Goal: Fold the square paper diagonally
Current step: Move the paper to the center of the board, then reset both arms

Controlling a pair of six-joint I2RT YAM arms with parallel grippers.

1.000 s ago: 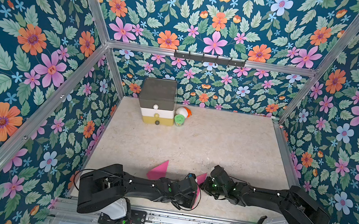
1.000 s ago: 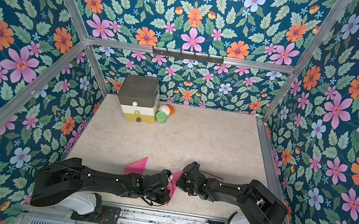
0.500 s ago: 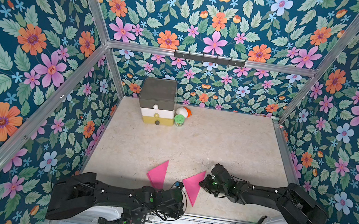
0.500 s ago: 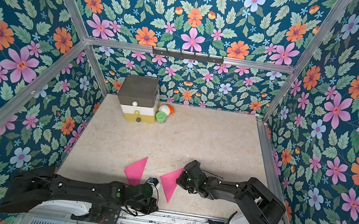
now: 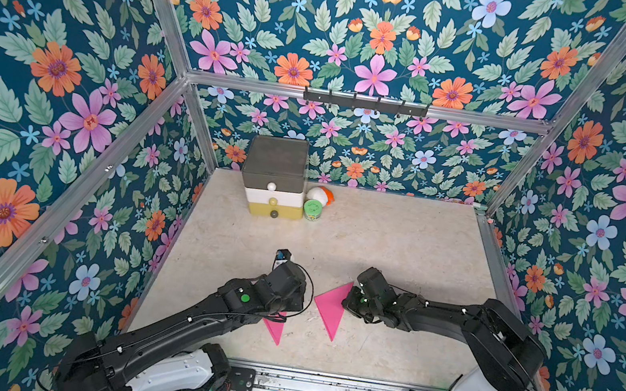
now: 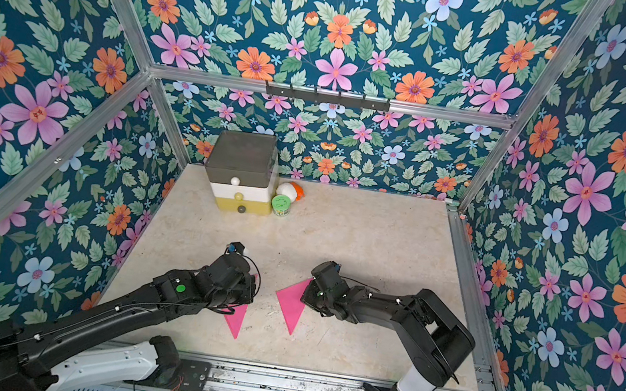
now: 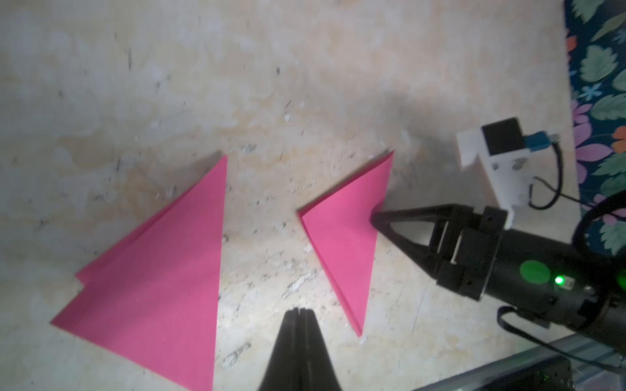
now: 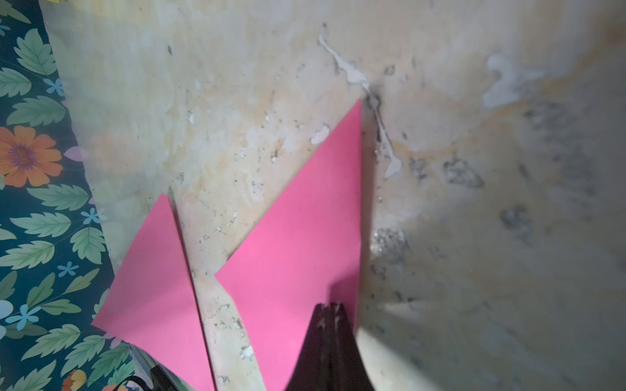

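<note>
While its jaws are closed, the right gripper (image 8: 328,308) touches pink paper (image 8: 298,230).

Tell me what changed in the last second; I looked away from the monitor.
The left arm pulled back toward its base, then swung out over the left triangle; the left gripper is shut, holding nothing. The right gripper stayed shut with its tip on the right triangle; that triangle slid toward the back and slightly left, while the left one barely moved.
</note>
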